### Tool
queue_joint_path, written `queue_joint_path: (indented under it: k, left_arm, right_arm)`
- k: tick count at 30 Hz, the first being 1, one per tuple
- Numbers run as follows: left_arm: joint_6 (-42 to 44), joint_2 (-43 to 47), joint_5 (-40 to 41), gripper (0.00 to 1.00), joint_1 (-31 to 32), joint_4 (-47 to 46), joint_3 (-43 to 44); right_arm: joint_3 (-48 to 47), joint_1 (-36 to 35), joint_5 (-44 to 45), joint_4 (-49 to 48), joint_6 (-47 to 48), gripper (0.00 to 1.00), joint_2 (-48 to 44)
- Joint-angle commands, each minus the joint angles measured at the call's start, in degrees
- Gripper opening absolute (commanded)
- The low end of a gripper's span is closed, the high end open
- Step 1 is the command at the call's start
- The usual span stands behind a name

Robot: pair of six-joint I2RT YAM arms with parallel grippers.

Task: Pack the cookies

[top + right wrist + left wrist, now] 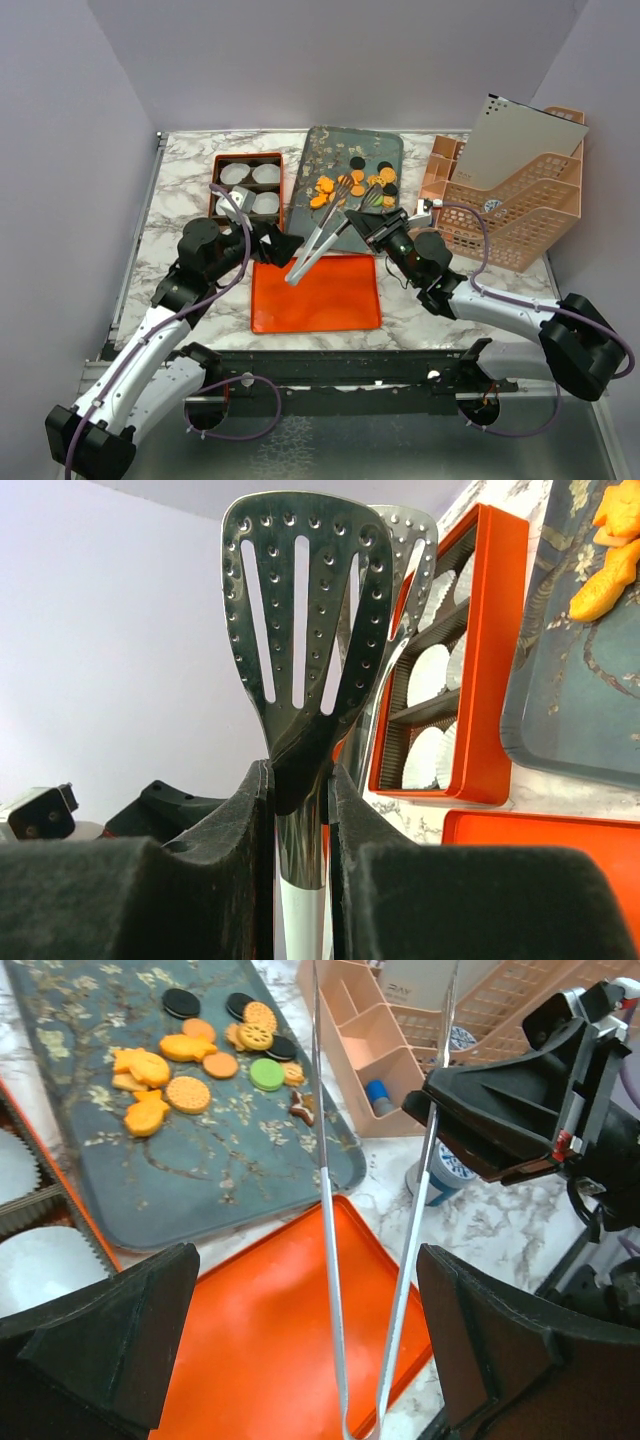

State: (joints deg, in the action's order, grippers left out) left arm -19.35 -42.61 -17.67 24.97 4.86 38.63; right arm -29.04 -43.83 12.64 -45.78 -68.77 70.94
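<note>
Steel tongs (pixel 300 735) sit pinched only in the right gripper (pixel 298 780), the left gripper (pixel 307 1260) spread wide, so they may twist loose before reaching the cookies (pixel 187 1093) on the far tray (pixel 200 1190).

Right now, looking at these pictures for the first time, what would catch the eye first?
The metal tongs, clamped in the right tool, fill its wrist view. On the table's far side, mostly orange cookies cluster on a dark floral tray, beside an orange box of white liners.
</note>
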Motion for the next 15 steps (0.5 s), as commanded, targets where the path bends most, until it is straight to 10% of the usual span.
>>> queue_joint_path:
  k: [1, 15]
  left_arm:
    - [-3.54, -1.81, -6.58, 0.99, 0.16, -4.64, -1.11]
    - [-10.88, -6.6, -0.58, 0.99, 6.34, -14.44, -5.05]
  right_arm:
    - [-1.17, -0.02, 3.01, 2.36, -2.11, 0.0, -1.5]
    - [-2.42, -0.02, 3.48, 5.49, -7.18, 0.0, -0.76]
